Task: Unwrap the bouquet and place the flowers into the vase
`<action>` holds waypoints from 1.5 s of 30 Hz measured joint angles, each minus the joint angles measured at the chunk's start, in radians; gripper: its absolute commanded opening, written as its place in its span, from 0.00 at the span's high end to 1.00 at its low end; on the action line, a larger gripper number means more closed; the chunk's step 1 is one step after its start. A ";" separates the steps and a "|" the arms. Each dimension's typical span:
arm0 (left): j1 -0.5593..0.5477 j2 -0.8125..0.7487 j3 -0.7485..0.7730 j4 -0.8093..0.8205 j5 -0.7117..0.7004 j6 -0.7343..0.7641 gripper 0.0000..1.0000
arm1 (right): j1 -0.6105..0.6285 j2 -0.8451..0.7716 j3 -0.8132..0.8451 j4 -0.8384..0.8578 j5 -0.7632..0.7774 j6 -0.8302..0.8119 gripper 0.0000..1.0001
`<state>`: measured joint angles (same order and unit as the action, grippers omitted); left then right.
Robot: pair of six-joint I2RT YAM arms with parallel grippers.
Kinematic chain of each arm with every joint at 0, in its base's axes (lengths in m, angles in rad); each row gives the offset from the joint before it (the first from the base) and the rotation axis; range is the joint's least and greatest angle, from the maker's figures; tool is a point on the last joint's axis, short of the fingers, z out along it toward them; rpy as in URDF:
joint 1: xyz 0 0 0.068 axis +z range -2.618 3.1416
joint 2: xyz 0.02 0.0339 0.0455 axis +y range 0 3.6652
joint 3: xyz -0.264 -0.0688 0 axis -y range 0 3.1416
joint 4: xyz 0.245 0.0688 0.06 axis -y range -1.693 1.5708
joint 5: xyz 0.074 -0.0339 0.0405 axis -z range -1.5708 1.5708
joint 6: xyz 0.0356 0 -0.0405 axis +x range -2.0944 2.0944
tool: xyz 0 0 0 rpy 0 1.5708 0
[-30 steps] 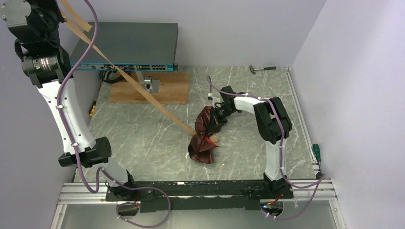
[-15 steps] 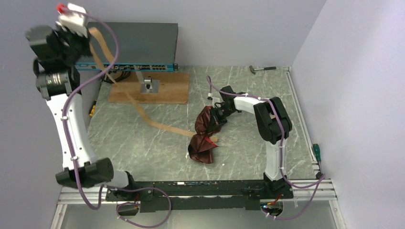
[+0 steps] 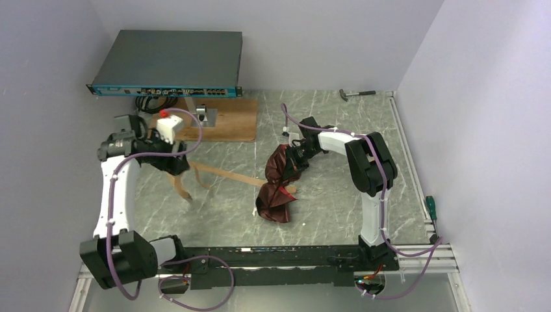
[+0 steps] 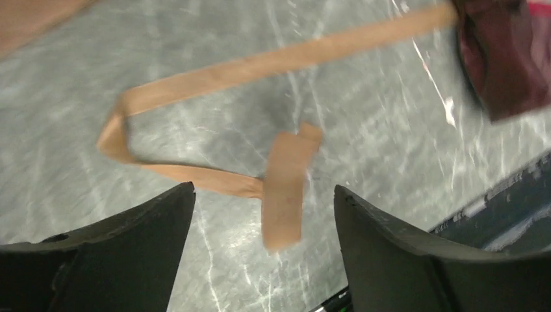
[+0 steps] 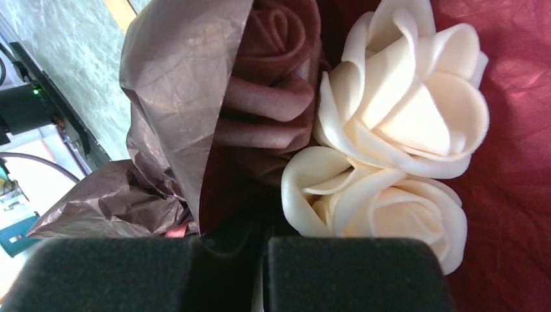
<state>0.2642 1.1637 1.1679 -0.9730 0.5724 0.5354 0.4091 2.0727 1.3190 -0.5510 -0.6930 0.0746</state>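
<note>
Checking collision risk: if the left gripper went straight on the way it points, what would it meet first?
Probably the loose tan ribbon, framed by the open left gripper, then the marble table behind it; depth is unclear.

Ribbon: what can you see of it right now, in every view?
The ribbon is a flat, tan-brown strip, matte like paper or fabric. It is loose and slack: one long run leads off to the dark red bouquet, then it doubles back in a sharp fold, and its short cut end twists up, blurred. It lies across the grey marbled table below the left gripper, whose fingers are open and clear of it. How it joins the wrapping is hidden.
</note>
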 measured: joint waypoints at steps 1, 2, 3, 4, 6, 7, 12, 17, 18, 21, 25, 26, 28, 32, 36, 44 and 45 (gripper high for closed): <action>-0.025 0.016 -0.018 -0.020 -0.007 0.031 0.10 | 0.000 0.000 0.000 0.000 0.000 0.000 1.00; -0.058 0.032 -0.032 -0.028 -0.012 0.055 0.10 | 0.000 0.000 0.000 0.000 0.000 0.000 1.00; -0.108 0.048 -0.049 -0.030 -0.022 0.081 0.10 | 0.000 0.000 0.000 0.000 0.000 0.000 1.00; -0.166 0.064 -0.067 -0.027 -0.028 0.108 0.11 | 0.000 0.000 0.000 0.000 0.000 0.000 1.00; -0.268 0.094 -0.091 -0.018 -0.032 0.149 0.11 | 0.000 0.000 0.000 0.000 0.000 0.000 1.00; -0.323 0.119 -0.097 -0.011 -0.032 0.171 0.12 | 0.000 0.000 0.000 0.000 0.000 0.000 1.00; -0.466 0.312 -0.086 0.059 -0.053 0.254 0.16 | 0.000 0.000 0.000 0.000 0.000 0.000 1.00; -0.564 0.508 -0.042 0.150 -0.125 0.285 0.23 | 0.000 0.000 0.000 0.000 0.000 0.000 1.00; -0.578 0.536 -0.033 0.169 -0.137 0.283 0.24 | 0.000 0.000 0.000 0.000 0.000 0.000 1.00; -0.610 0.602 -0.006 0.231 -0.171 0.272 0.25 | 0.000 -0.001 -0.001 0.000 0.000 0.000 1.00; -0.633 0.645 0.013 0.307 -0.204 0.254 0.27 | 0.000 -0.003 -0.004 0.004 0.000 0.000 1.00; -0.637 0.649 0.013 0.320 -0.212 0.254 0.28 | 0.000 -0.003 -0.004 0.004 0.000 0.000 1.00; -0.645 0.655 0.013 0.346 -0.227 0.254 0.32 | 0.000 -0.003 -0.004 0.004 0.000 0.000 1.00; -0.651 0.659 -0.003 0.387 -0.257 0.267 0.54 | 0.000 -0.003 -0.004 0.004 0.000 0.000 1.00; -0.633 0.645 -0.031 0.402 -0.263 0.292 0.77 | 0.000 -0.005 -0.006 0.006 0.001 0.000 1.00; -0.439 0.483 -0.188 0.336 -0.283 0.375 1.00 | 0.000 -0.005 -0.006 0.006 0.001 0.000 1.00; -0.391 0.457 -0.193 0.300 -0.283 0.392 1.00 | 0.000 -0.005 -0.006 0.006 0.001 0.000 1.00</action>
<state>-0.1272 1.6207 0.9749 -0.6731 0.2890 0.9276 0.4095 2.0682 1.3132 -0.5446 -0.6918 0.0742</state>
